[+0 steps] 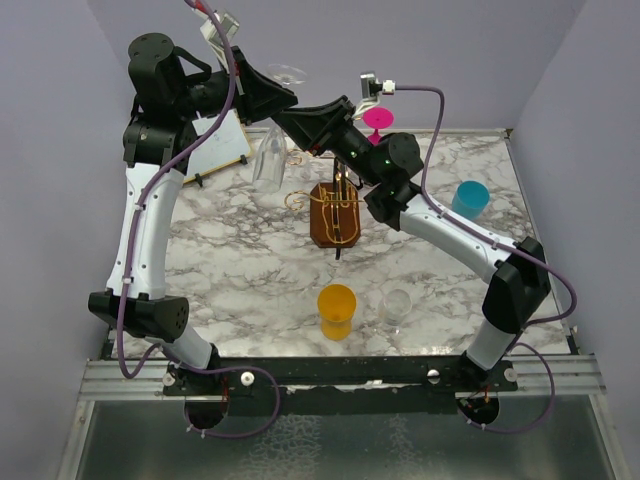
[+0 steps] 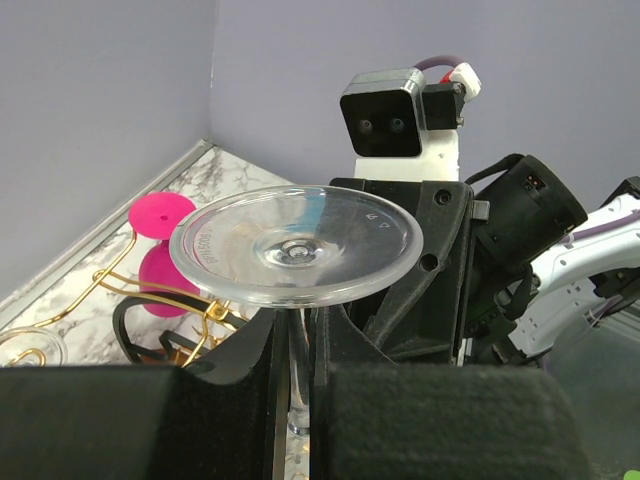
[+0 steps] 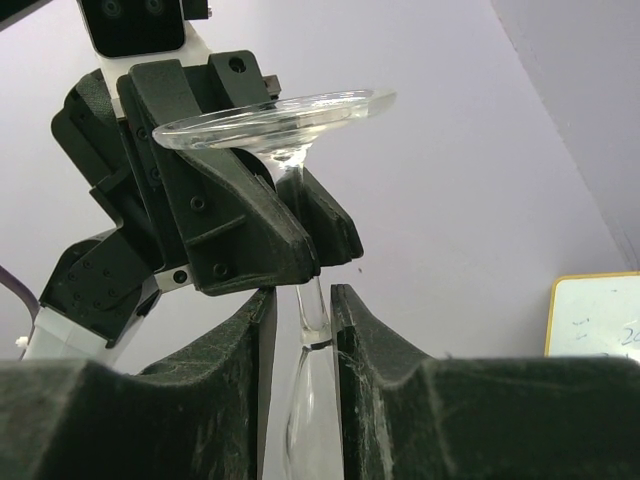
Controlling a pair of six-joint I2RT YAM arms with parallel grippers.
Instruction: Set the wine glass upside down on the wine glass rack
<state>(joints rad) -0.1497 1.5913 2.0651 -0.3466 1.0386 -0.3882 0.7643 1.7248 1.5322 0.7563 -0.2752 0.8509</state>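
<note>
The clear wine glass (image 1: 268,160) hangs upside down above the table's back, with its foot (image 2: 295,245) on top and its bowl below. My left gripper (image 2: 292,345) is shut on the stem just under the foot. My right gripper (image 3: 300,310) faces it from the other side and is open. Its fingers straddle the stem lower down, where it meets the bowl, with a small gap on one side. In the top view both grippers meet at the stem: left (image 1: 283,95), right (image 1: 292,118). The gold wire rack (image 1: 338,205) on its brown block stands below and to the right of the glass. Its arms also show in the left wrist view (image 2: 150,300).
A pink goblet (image 1: 378,120) stands behind the rack. A teal cup (image 1: 470,199) is at the right. An orange cup (image 1: 336,310) and a small clear glass (image 1: 397,308) stand near the front. A whiteboard (image 1: 215,145) lies at the back left.
</note>
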